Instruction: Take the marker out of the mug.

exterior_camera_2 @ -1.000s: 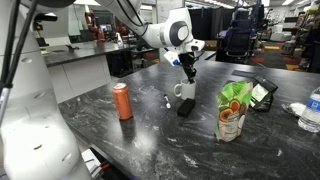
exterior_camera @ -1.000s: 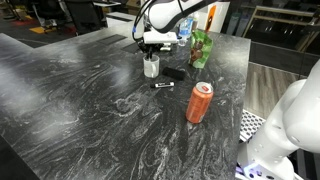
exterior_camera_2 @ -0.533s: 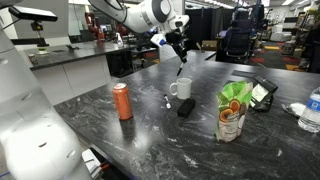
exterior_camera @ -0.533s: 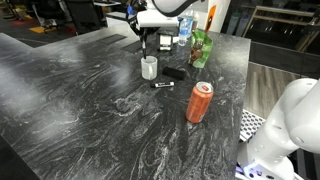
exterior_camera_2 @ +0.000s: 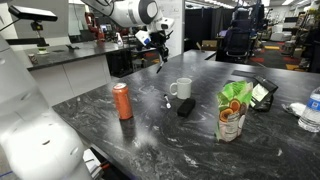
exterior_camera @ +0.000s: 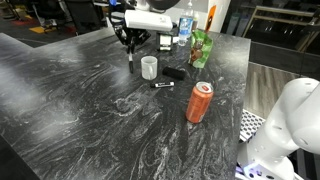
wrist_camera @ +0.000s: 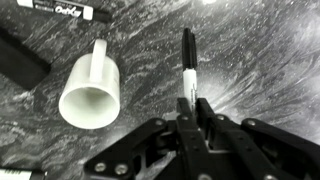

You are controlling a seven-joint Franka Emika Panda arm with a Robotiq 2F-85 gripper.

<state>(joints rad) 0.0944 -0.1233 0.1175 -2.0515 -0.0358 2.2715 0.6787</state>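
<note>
One marker (wrist_camera: 187, 55) was out of the mug (wrist_camera: 88, 92) and up in the air beside it. The gripper (wrist_camera: 188, 108) had its two fingers pinched tight on the marker's top end, so the pen hung straight down with its tip pointing at the table (wrist_camera: 270, 60). It was likely held by that end because that was the part that stuck out over the mug's rim.

In the wrist view the mug looked empty inside and stood upright, open side up. In an exterior view the marker (exterior_camera: 130, 52) was higher than the mug and off to one side of it, not over its mouth.

I think the job was nearly done. What was left was to put the pen down on a bare spot away from the mug. Another marker (exterior_camera: 162, 85) lay flat near the mug, and a black block (exterior_camera: 174, 73) lay just beside the mug. An orange can (exterior_camera: 200, 102) stood farther from the mug. The pen should go down clear of these, or it could bump or roll into them.
</note>
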